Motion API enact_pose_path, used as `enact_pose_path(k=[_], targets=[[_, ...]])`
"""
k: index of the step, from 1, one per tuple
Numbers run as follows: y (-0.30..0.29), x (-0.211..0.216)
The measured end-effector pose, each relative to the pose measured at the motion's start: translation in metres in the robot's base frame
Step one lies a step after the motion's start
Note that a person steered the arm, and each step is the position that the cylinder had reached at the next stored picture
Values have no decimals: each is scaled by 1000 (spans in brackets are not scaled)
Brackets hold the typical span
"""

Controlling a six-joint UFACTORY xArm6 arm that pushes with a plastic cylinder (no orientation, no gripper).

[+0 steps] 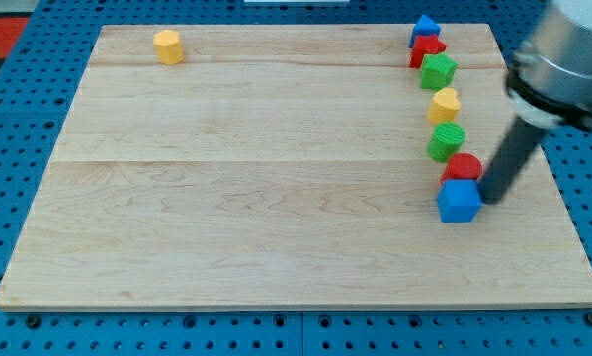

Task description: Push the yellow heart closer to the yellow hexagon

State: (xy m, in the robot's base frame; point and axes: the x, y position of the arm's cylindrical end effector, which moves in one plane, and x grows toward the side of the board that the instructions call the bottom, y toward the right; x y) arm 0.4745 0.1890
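The yellow heart [445,103] lies at the view's right, in a column of blocks. The yellow hexagon [168,46] sits far off at the view's top left. My tip [489,201] is at the view's right, just right of the blue cube [460,201] and below the red block [464,167], well below the heart. The rod slants up to the right toward the arm body [562,54].
The column at the right runs from top to bottom: a blue block [425,29], a red block [427,49], a green star [438,71], the heart, a green round block [447,141], the red block, the blue cube. The wooden board [276,198] rests on a blue pegboard.
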Motion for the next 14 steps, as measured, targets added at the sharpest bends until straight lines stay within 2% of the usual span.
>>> enact_pose_path(k=[1, 2, 3, 6, 9, 14], targets=[[-7, -61], [17, -86], [41, -98], [-28, -131], [-32, -182], [-245, -208]])
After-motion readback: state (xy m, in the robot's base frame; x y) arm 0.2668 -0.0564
